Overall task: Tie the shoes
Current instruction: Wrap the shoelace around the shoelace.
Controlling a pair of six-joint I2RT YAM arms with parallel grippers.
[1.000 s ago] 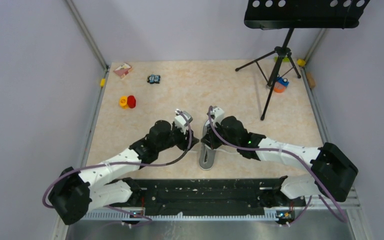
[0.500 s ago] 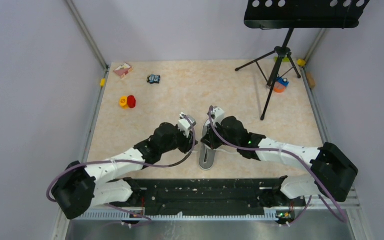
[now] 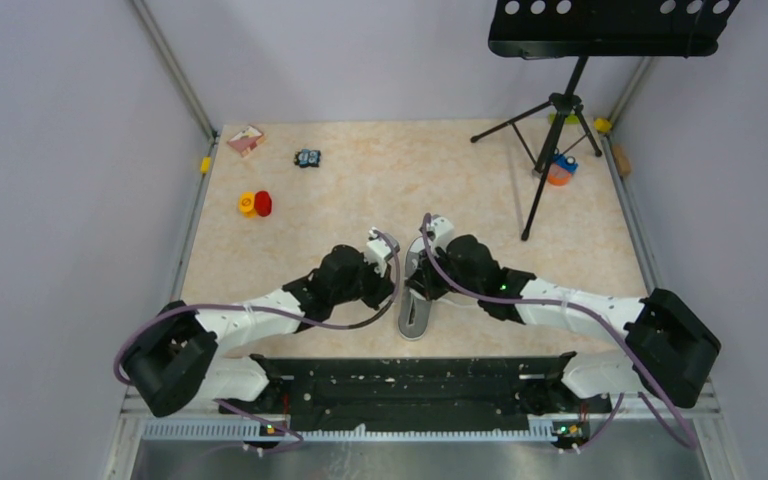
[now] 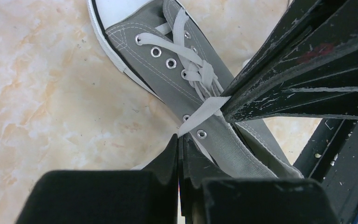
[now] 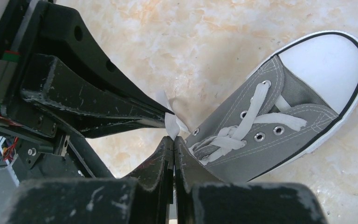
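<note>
**Two arms, one lace:** A grey canvas sneaker (image 3: 415, 318) with a white toe cap (image 5: 326, 65) lies on the marbled tabletop (image 3: 460, 190) at the lower centre of the overhead view. Its heel points toward the bottom edge, and its front half is hidden beneath the two arms that meet over it.

The left gripper (image 4: 180, 141), at the bottom centre of its own wrist view, is closed to a slit. It pinches a flat white lace (image 4: 200, 113) just beside the sneaker's eyelets (image 4: 201, 134). The right gripper (image 5: 173, 145), at the bottom centre of its wrist view, is likewise pressed together on the same strip. There the lace stands up in a short white fold between the two sets of black fingers. The grippers' tips are very close, joined only by that brief run of lace. The other laces sit crossed and bunched over the upper.

The toe cap points to the upper left of the left wrist view and to the upper right of the right wrist view.

Away from the work, a black music stand (image 3: 610, 25) on a tripod (image 3: 552, 140) fills the upper right of the overhead view. An orange-and-blue object (image 3: 560, 170) sits near the tripod's feet. A yellow piece (image 3: 247, 204) and a red piece (image 3: 264, 203) lie side by side at centre left. A small dark toy (image 3: 307, 157) and a pink box (image 3: 246, 139) rest toward the upper left.
</note>
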